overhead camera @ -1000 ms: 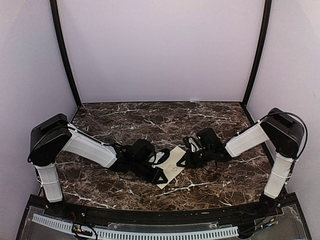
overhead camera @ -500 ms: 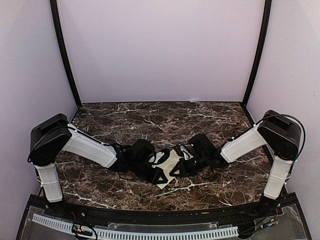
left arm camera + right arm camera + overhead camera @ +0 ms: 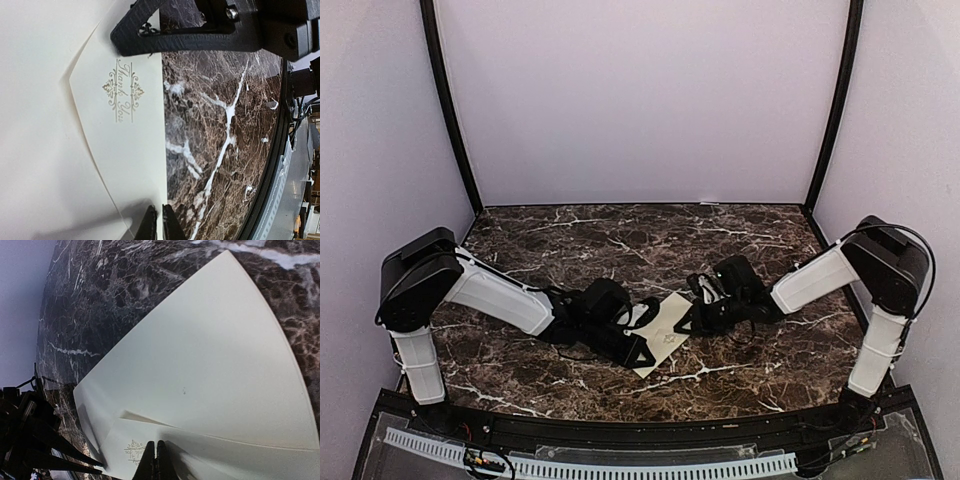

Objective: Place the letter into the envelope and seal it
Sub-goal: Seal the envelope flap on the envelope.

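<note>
From above: the envelope (image 3: 665, 332) flat on the desk (image 3: 620, 240), mid-front, between both arms; no letter in sight.

Left wrist: left hand (image 3: 159, 227) nearly closed, seemingly pinching the envelope's edge.

Right wrist: right hand (image 3: 155, 460) pressed shut, empty, tips on the flap (image 3: 225, 460). Best to rub firmly along the flap with the envelope pinned.

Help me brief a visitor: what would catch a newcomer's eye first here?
A plain cream paper envelope with a gold "Thank You" emblem lies near the middle of the dark white-veined marble table. The black left gripper and black right gripper flank it, both shut.
</note>
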### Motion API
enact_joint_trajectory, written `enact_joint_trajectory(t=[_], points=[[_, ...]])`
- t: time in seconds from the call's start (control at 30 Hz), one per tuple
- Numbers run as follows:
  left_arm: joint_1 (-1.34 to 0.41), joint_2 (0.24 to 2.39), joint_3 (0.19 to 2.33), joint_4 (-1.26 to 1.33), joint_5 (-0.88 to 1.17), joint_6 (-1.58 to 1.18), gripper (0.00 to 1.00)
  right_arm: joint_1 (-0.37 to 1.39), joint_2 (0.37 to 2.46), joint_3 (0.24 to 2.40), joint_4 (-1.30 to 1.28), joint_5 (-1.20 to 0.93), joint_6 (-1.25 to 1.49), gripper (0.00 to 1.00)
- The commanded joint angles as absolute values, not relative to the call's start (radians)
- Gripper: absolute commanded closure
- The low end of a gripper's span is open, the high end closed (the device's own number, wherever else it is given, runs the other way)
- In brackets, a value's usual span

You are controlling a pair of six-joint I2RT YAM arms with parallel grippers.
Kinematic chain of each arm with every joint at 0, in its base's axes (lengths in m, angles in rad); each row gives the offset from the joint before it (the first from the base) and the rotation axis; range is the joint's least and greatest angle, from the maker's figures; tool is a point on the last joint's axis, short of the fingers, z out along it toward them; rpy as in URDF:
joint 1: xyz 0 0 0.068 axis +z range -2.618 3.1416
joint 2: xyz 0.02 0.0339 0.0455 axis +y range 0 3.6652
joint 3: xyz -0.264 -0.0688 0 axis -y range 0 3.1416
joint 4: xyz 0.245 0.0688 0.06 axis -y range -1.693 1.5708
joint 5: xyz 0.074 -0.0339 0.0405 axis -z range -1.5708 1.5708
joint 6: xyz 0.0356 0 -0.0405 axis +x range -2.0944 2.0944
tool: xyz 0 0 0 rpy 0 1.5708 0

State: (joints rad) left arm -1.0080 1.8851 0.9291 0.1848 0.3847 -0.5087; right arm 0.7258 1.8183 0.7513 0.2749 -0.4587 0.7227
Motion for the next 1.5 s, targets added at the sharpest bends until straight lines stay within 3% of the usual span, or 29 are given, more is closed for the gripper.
enact_joint_trajectory(t=[0.0, 0.5, 0.87, 1.23, 1.47], points=[[-1.011, 1.906, 0.924, 0.086, 0.364, -0.506, 0.95, 0.680, 1.814, 0.709, 0.156, -0.344, 0.680, 1.00], [-1.011, 1.909, 0.933, 0.084, 0.363, -0.502, 0.95, 0.768, 1.837, 0.734, 0.231, -0.440, 0.717, 1.00], [-1.011, 1.909, 0.936, 0.082, 0.364, -0.499, 0.95, 0.782, 1.767, 0.803, 0.165, -0.393, 0.683, 1.00], [-1.012, 1.909, 0.940, 0.082, 0.364, -0.497, 0.95, 0.829, 1.847, 0.799, 0.222, -0.435, 0.724, 1.00], [-1.011, 1.910, 0.943, 0.074, 0.364, -0.491, 0.95, 0.839, 1.892, 0.809, 0.242, -0.341, 0.776, 1.00]])
